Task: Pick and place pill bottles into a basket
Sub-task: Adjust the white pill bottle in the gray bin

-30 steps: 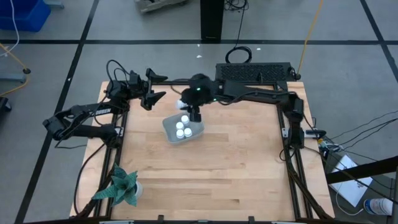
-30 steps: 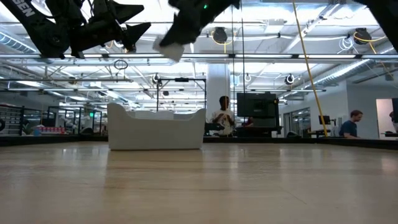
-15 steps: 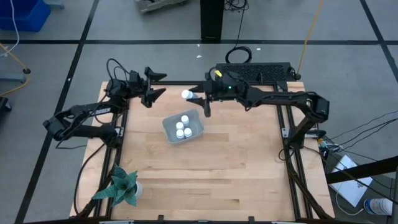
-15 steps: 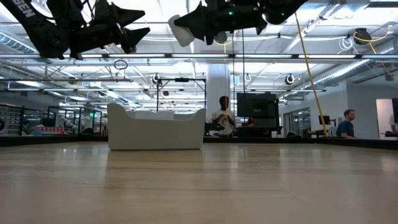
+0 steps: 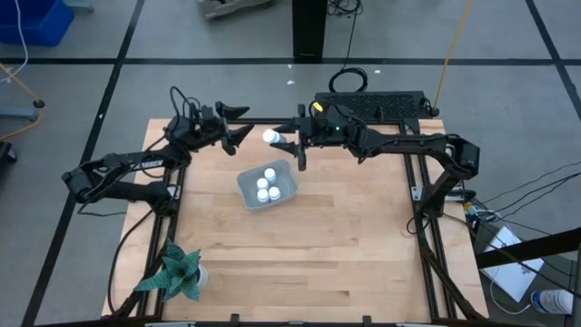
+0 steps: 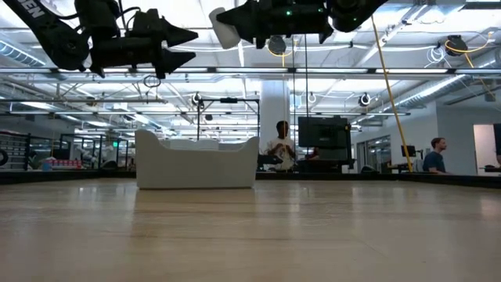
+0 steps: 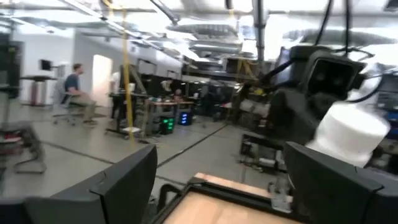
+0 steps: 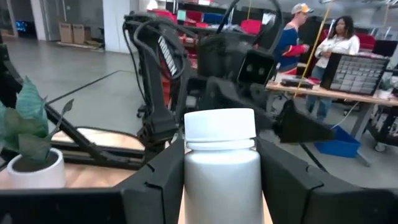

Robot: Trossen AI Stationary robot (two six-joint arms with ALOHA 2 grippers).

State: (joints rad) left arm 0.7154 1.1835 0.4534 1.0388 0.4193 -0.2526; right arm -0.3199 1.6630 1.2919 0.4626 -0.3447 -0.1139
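Basket [image 5: 246,186] with four pill bottles [image 5: 267,183] inside.

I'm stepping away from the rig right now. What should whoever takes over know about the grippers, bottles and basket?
Right gripper: shut on a small white cylindrical pill bottle, held roughly upright in the air beyond the pale grey-blue plastic basket.
Left gripper: open, empty, raised, facing that bottle.
Done: four white bottles stand in the basket.
Left: the held bottle still needs placing.
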